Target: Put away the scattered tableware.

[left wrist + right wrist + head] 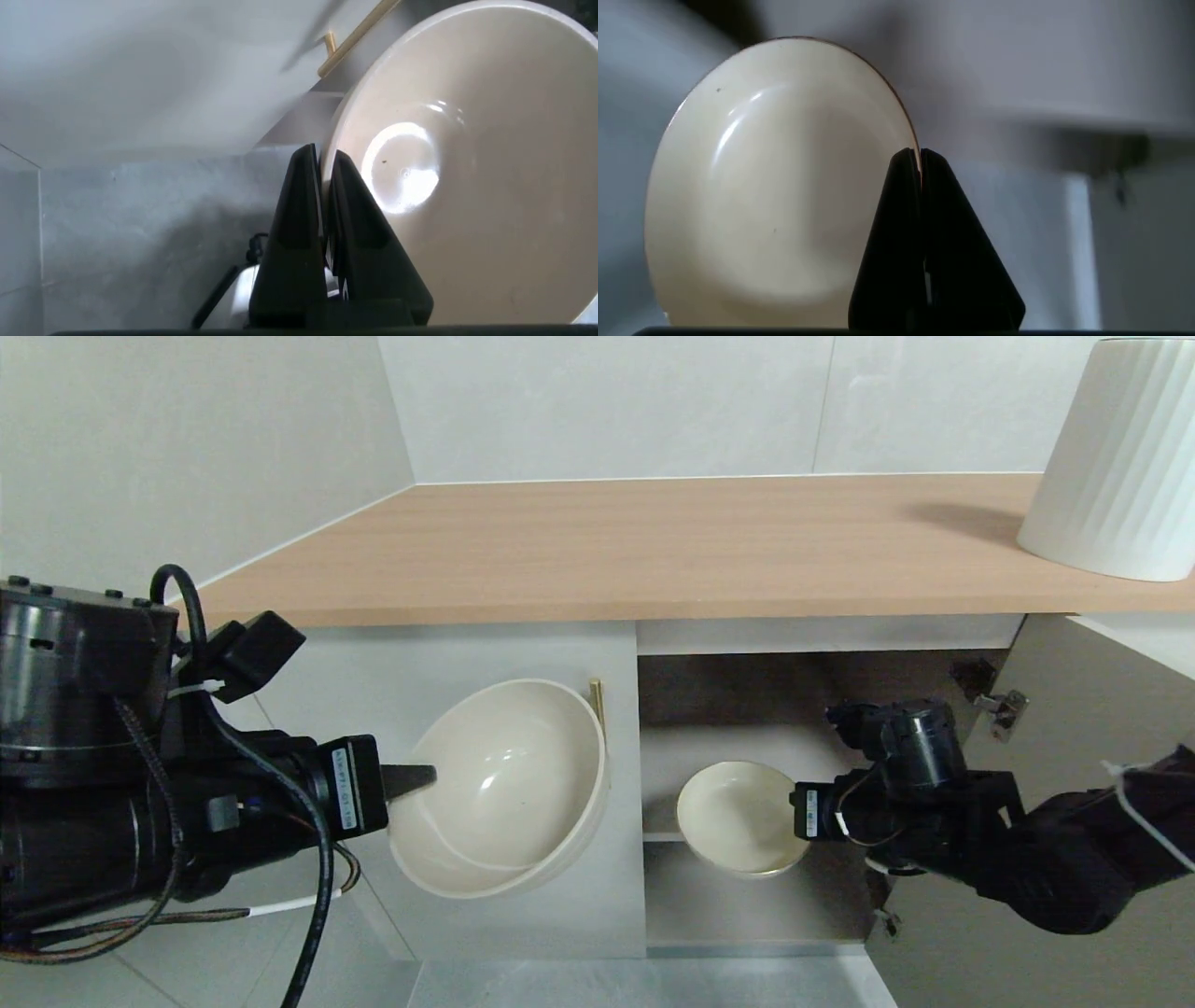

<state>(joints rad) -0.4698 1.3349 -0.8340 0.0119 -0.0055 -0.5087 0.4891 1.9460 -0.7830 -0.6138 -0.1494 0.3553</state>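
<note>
My left gripper (422, 777) is shut on the rim of a large cream bowl (509, 784), which hangs tilted in front of the shut left cabinet door (448, 658). In the left wrist view the fingers (304, 201) pinch that large bowl's (467, 149) edge. My right gripper (795, 803) is shut on the rim of a smaller cream bowl (738, 817), held tilted at the open cabinet's mouth, just above the shelf (672, 756). The right wrist view has the small bowl (775, 177) clamped between the fingers (901, 201).
A wooden countertop (653, 546) runs above the cabinet, with a white ribbed container (1120, 467) at its right end. The right cabinet door (1046, 709) stands open with its hinge (1004, 709) near my right arm. A brass handle (597, 705) is on the shut door.
</note>
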